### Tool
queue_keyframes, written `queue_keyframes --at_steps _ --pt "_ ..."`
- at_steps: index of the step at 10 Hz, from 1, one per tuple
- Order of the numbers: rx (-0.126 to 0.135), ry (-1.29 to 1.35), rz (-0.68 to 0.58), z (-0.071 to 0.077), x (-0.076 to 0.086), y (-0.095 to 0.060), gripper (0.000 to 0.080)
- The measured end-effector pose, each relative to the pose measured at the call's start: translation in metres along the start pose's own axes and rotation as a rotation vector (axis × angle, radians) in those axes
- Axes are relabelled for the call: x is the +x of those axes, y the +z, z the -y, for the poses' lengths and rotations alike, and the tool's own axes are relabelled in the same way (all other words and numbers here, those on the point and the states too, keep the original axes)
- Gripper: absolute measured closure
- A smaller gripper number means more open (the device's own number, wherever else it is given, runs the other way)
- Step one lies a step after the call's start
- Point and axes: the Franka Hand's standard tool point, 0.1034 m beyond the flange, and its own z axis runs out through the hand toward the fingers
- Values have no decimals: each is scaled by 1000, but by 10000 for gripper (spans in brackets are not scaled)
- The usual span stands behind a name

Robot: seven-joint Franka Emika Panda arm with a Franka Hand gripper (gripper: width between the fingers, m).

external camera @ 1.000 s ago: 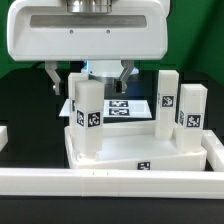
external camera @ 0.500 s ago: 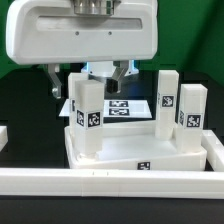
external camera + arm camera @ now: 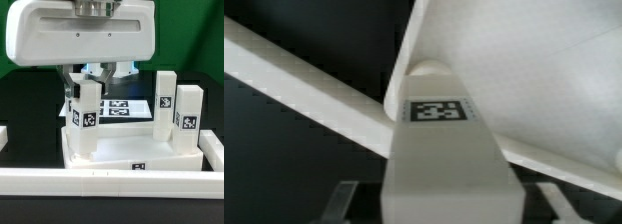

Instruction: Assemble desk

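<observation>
While the earlier exterior pictures showed the hand [image 3: 88, 80] raised and spread wide behind the legs, it was now found at about the same height and shifted toward the exterior view's left, with its jaws drawn in on either side of the top of the near leg [image 3: 88, 125]. One dark finger [image 3: 70, 88] was seen hard against that leg at its nine o'clock side; the other was visible at its three o'clock side. In the wrist view the near leg [image 3: 441, 150] was seen running straight up between the jaws, its tag facing the camera. Whether the jaws were already clenched on it or merely closing could not be told. It was judged that a grasp of this leg was under way, most likely so that it could be seated or turned in its corner.

The near leg stood upright at about eight o'clock on the tabletop [image 3: 130, 152], which lay on the black counter [image 3: 30, 110]. Behind it, toward twelve o'clock, the marker board [image 3: 128, 105] lay flat. Further right, a second leg [image 3: 165, 100] and a third leg [image 3: 190, 115] stood upright near the tabletop's three o'clock edge, well apart from the hand. At six o'clock a border rail [image 3: 110, 183] was laid just beside the tabletop. Nothing was seen blocking the hand.
</observation>
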Motion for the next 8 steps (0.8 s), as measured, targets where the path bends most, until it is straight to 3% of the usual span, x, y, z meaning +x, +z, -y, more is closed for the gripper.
queue_keyframes --at_steps 3,8 --pt "1 145 0 0 0 0 509" --pt "13 723 -1 2 -1 2 509"
